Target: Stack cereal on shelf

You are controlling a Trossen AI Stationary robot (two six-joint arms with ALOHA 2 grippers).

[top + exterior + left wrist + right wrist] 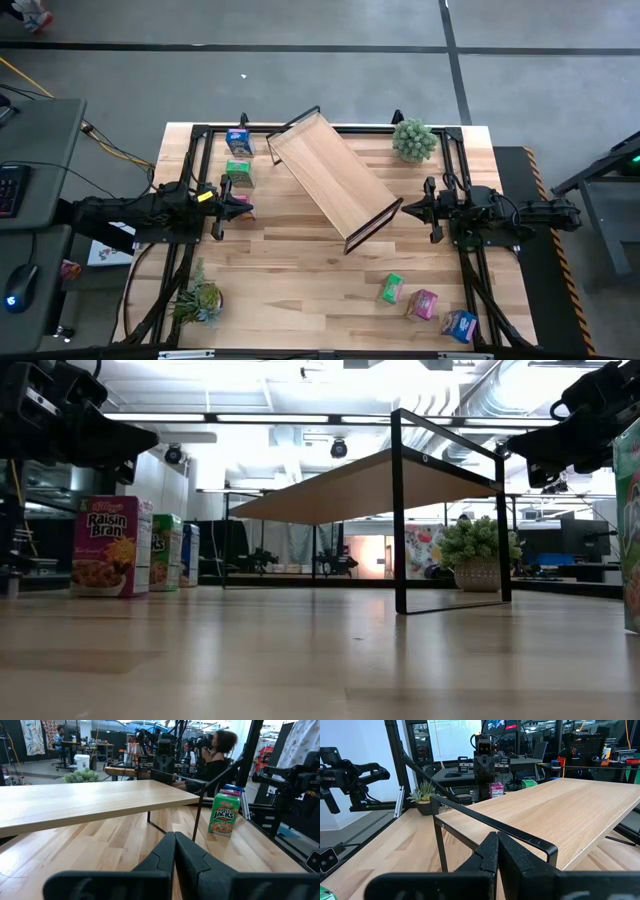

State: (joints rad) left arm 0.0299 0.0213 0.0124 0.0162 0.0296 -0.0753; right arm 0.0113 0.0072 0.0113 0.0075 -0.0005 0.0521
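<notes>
The shelf point(335, 180), a light-wood board on thin black frame ends, stands on its legs slantwise at the table's middle. Three cereal cartons stand at the far left: blue point(239, 140), green point(238, 172) and pink point(243, 209). Three more lie near the right front: green point(391, 289), pink point(423, 303) and blue point(459, 325). My left gripper point(244, 200) hovers shut at the left, level, above the pink carton point(110, 547). My right gripper point(406, 209) hovers shut at the right, level, pointing at the shelf's near end point(520, 832).
A potted plant point(414, 140) stands at the far right and another point(200, 300) at the near left corner. A black frame point(195, 150) runs along the table's edges. People sit in the room beyond the table point(212, 755). Bare planks lie in front of the shelf.
</notes>
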